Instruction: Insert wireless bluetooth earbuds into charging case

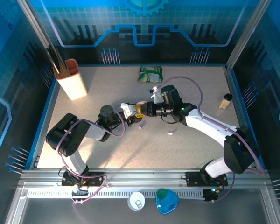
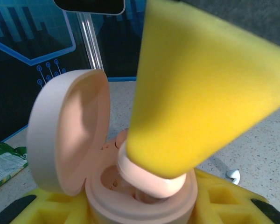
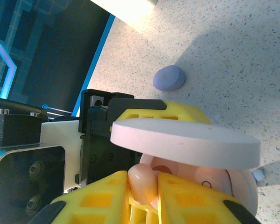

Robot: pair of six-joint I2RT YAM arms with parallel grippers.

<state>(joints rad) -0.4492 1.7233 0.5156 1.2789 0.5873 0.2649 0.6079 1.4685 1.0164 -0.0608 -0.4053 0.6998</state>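
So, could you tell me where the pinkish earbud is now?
The pinkish earbud is mid-table in the top view, pinched in the right gripper, its tip in the open pink case held by the left gripper.

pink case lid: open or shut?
Open. The lid stands swung back off the base, inside exposed.

We see a speckled beige counter (image 1: 107,88) w/ a blue rim round it. Far-left corner: cream bin (image 1: 71,80) w/ orange top, standing upright. Far centre: green packet (image 1: 150,73), lying flat. Right side, close to the rim: small wooden cylinder (image 1: 225,101) w/ black top. Mid-counter we spot a lilac bud (image 1: 141,126) & to its right a tiny white bud (image 1: 170,134), near each other but not touching.
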